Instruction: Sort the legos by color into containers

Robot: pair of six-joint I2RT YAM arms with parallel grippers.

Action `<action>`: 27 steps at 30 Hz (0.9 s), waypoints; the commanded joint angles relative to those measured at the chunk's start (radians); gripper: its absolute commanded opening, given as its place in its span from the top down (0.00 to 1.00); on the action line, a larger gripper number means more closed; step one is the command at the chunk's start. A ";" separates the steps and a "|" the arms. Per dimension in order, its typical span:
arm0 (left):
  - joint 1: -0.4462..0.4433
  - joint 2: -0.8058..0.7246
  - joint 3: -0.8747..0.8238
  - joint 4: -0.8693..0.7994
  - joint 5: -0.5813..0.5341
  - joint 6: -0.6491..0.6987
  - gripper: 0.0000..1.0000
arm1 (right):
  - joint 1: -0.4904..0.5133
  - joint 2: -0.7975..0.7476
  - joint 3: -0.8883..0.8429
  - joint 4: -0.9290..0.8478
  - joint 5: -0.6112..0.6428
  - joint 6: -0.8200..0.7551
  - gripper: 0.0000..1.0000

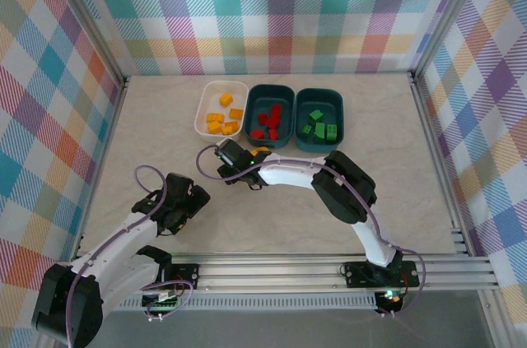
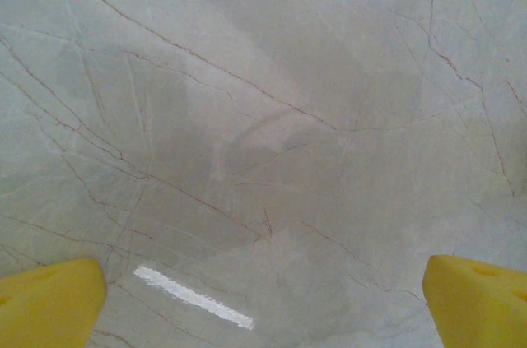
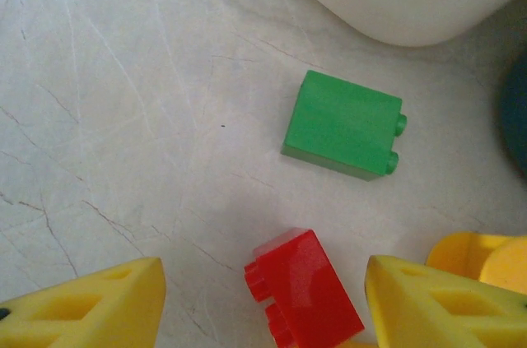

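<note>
Three trays stand in a row along the far edge of the bench [image 1: 395, 167], each just beside the next. The white tray [image 1: 200, 113] holds the orange bricks [image 1: 222, 116]. The first teal tray [image 1: 270, 88], in the middle of the row, holds the red bricks [image 1: 268, 122]. The second teal tray [image 1: 319, 91], nearest the far right corner, holds the green bricks [image 1: 321, 128].

The right arm reaches across the bench, and we see the right gripper [image 3: 263, 299] low over the surface just in front of the white tray's near edge. Its jaws are released and stand apart. A loose red brick [image 3: 303, 286] lies on the bench between them, close to one finger and with a clear gap to the other, so nothing is grasped. A loose green brick [image 3: 342, 134] lies on its side a little beyond it, studs pointing away from the red one, between the gripper and the white tray's wall. A yellow piece [image 3: 494, 259] sits on the bench just behind one finger, partly hidden by it.

The left gripper [image 2: 263, 282] hovers over bare bench toward the near left corner, well apart from the trays. Its jaws are spread wide and hold nothing.
</note>
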 commanded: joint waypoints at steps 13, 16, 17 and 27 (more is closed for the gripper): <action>-0.014 0.053 -0.037 0.043 0.054 -0.010 0.00 | -0.016 -0.012 -0.039 0.086 -0.044 -0.041 0.65; -0.014 0.062 -0.029 0.046 0.053 -0.010 0.00 | -0.024 -0.085 -0.047 0.103 -0.056 -0.034 0.66; -0.014 0.063 -0.025 0.043 0.054 -0.009 0.00 | -0.031 -0.108 -0.045 0.107 -0.056 -0.033 0.66; -0.045 0.110 0.096 0.028 0.094 0.068 0.04 | -0.307 -0.050 0.142 -0.023 -0.176 0.101 0.68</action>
